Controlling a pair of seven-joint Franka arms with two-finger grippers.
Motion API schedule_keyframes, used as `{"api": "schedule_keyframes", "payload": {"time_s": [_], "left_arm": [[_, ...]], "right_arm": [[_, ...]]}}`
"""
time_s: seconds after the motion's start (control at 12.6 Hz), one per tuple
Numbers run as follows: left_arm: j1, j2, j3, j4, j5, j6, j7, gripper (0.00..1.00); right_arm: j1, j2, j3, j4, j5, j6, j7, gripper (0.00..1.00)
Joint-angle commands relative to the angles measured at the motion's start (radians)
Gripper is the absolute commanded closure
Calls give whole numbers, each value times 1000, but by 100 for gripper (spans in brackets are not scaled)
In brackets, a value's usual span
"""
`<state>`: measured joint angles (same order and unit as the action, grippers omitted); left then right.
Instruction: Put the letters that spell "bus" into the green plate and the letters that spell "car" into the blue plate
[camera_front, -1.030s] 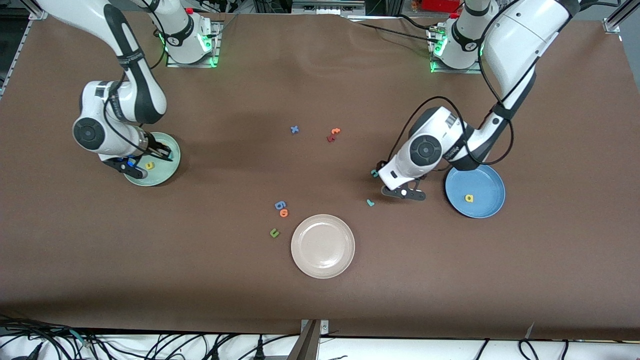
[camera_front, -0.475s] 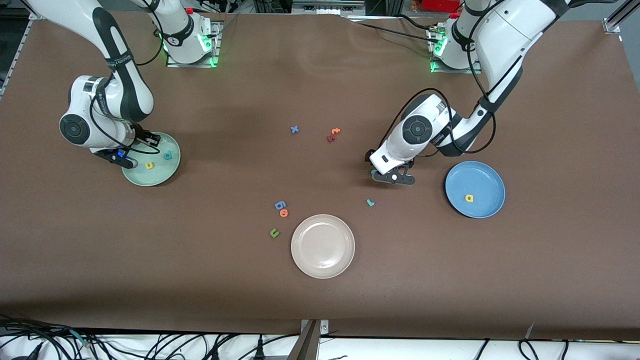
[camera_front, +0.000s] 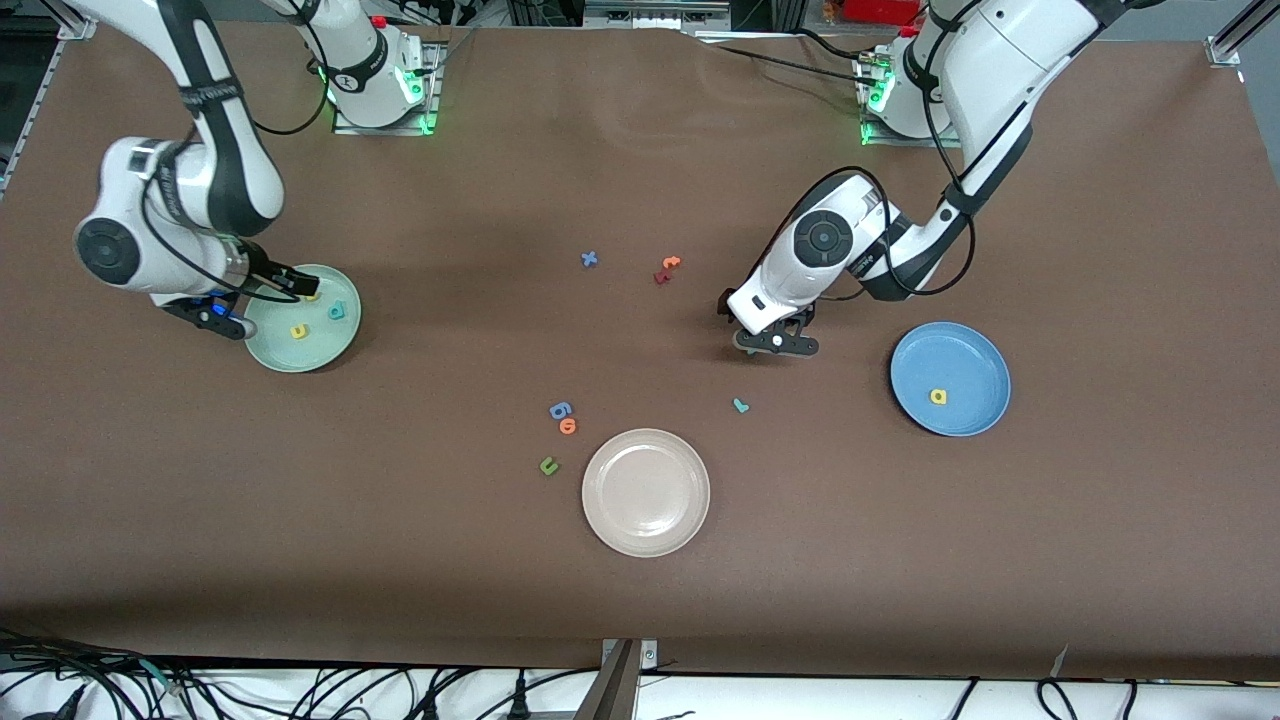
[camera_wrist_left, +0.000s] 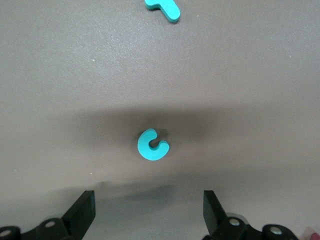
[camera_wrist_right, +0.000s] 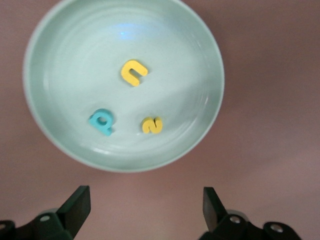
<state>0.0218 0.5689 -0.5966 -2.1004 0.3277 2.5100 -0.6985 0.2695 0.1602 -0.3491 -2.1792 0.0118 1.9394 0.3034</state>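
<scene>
Teal "r" (camera_front: 740, 405) lies farther; nearer, our left gripper (camera_front: 772, 342), fingers apart, hangs over the teal "c" (camera_wrist_left: 152, 145), next for the blue plate (camera_front: 975, 345). Our right gripper (camera_front: 243, 310), fingers apart, sits over the green plate (camera_wrist_right: 210, 55), "bus" complete.

The desk (camera_front: 640, 160) has a brown cover that looks dull and a bit grainy, like thick paper or cloth, with soft wrinkles near the top. The green plate (camera_wrist_right: 55, 145) is smooth and shiny, and a spot of light shows on it. The blue plate (camera_front: 975, 350) and the cream plate (camera_front: 645, 535) look smooth too. The teal c (camera_wrist_left: 152, 145) looks soft and dull, like foam, with flat cut sides. The robot arms have shiny white plastic shells, and each tool has dull black fingers (camera_wrist_left: 82, 212).
</scene>
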Motion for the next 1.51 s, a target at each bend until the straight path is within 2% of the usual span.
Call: {"api": "schedule_keyframes", "payload": {"time_s": [0.0, 0.16, 0.4, 0.71, 1.03, 1.19, 1.27, 1.43], "left_arm": [[-14, -23, 1, 0, 69, 6, -97, 9], [-39, -6, 11, 28, 77, 1, -121, 9], [-43, 12, 14, 54, 102, -5, -148, 14], [-60, 57, 30, 94, 159, -7, -197, 19], [-144, 68, 113, 117, 159, -7, -200, 22], [-146, 68, 115, 117, 159, -7, -213, 33], [-146, 68, 115, 117, 159, -7, -213, 34], [-146, 66, 115, 117, 160, -8, -214, 41]], "right_arm": [[7, -15, 2, 241, 5, -259, -20, 1], [7, -15, 34, 397, 7, -364, -23, 1], [7, -18, 64, 538, 8, -381, -66, 1], [7, -70, 78, 564, 7, -369, -66, 1], [5, -82, 64, 567, -6, -369, -69, 0], [-9, -74, 68, 568, 0, -361, -72, 0], [-50, -76, 94, 567, 2, -358, -82, 0], [-215, -84, 268, 567, -4, -356, -109, 0]]}}
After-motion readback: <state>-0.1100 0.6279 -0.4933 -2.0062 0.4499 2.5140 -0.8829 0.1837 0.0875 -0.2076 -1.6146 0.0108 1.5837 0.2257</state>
